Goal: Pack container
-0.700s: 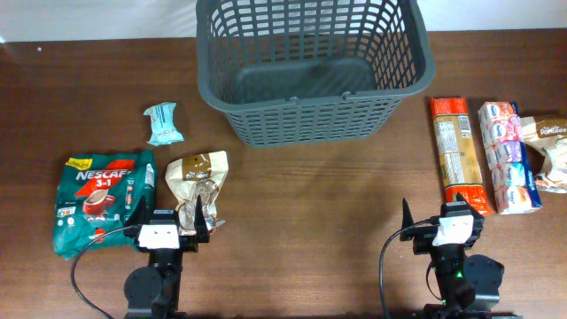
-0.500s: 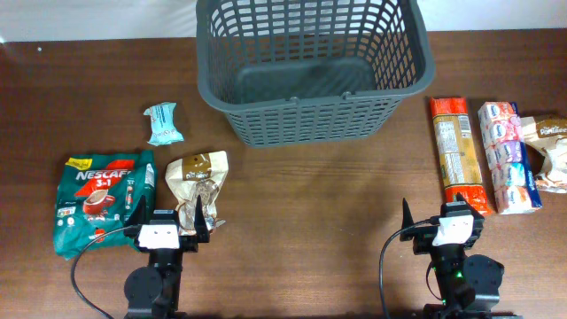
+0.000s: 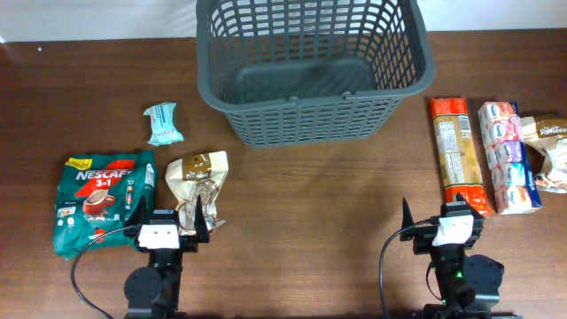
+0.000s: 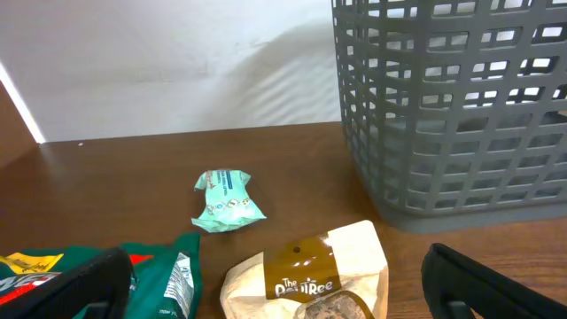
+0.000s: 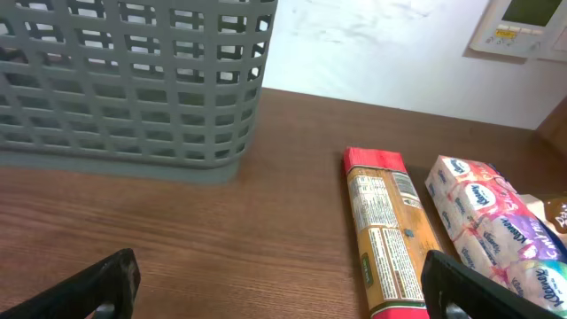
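Note:
The dark grey lattice basket (image 3: 312,66) stands empty at the back middle of the table; it also shows in the left wrist view (image 4: 461,106) and the right wrist view (image 5: 124,80). My left gripper (image 3: 168,221) is open and empty at the front left, its fingers high above the table near a beige and brown snack bag (image 3: 197,177) (image 4: 310,275). A green Nescafe bag (image 3: 99,199) and a small teal packet (image 3: 163,123) (image 4: 228,200) lie left. My right gripper (image 3: 443,221) is open and empty at the front right, just short of a long orange packet (image 3: 455,155) (image 5: 390,230).
A pack of tissues (image 3: 508,158) (image 5: 492,226) and another beige snack bag (image 3: 549,151) lie at the far right. A white wall (image 4: 168,62) rises behind the table.

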